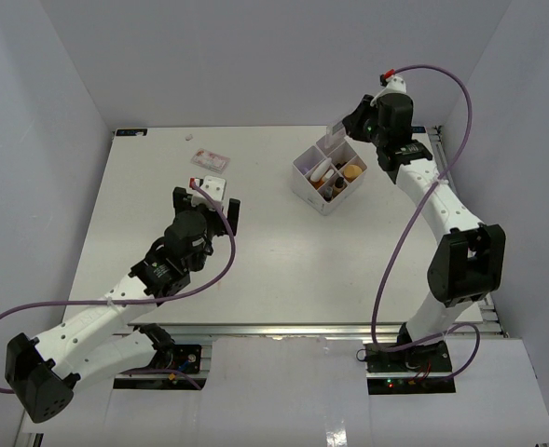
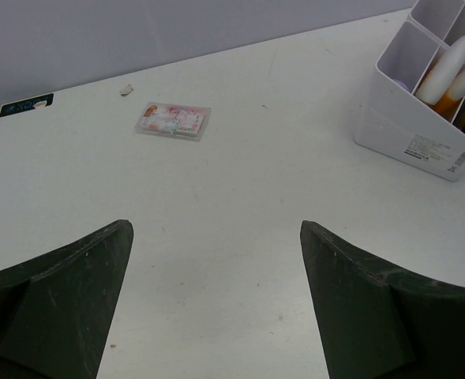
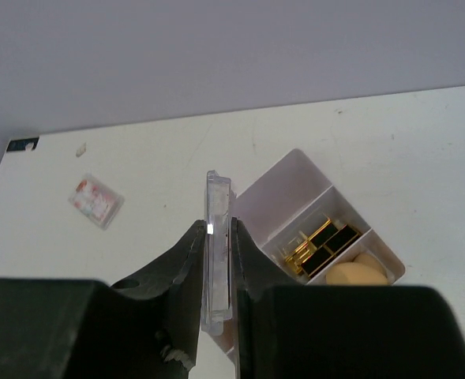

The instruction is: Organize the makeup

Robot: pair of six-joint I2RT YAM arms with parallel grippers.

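**Right arm clamped on a clear case above the organiser box, left arm idle and wide open**

From my station, the right gripper (image 3: pixel 217 237) was up at the far right of the table (image 1: pixel 283 270), its two dark jaws pressed together on a thin clear flat case (image 3: pixel 218 197); the case stood on edge between them, its top poking out past the fingertips; in the overhead view it hung over the far corner of the white six-compartment box (image 2: pixel 398 118), and I could not tell whether it touched the rim; through the right wrist camera I saw two black-and-gold lipstick tubes (image 3: pixel 320 243) lying together in one compartment and a tan sponge (image 3: pixel 350 273) in the compartment beside them; the left wrist camera showed an orange tube with a white cap (image 2: pixel 447 73) leaning upright in another compartment; more items sat beside that tube, but they were too cut off for me to name

The left gripper (image 2: pixel 215 237) was high over the left half of the table with its jaws spread wide apart and nothing between them; ahead of it, well apart from the box, lay a small pink-printed packet (image 2: pixel 173 121) flat on the surface; a tiny pale scrap (image 2: pixel 126 90) sat just beyond it, near the far edge
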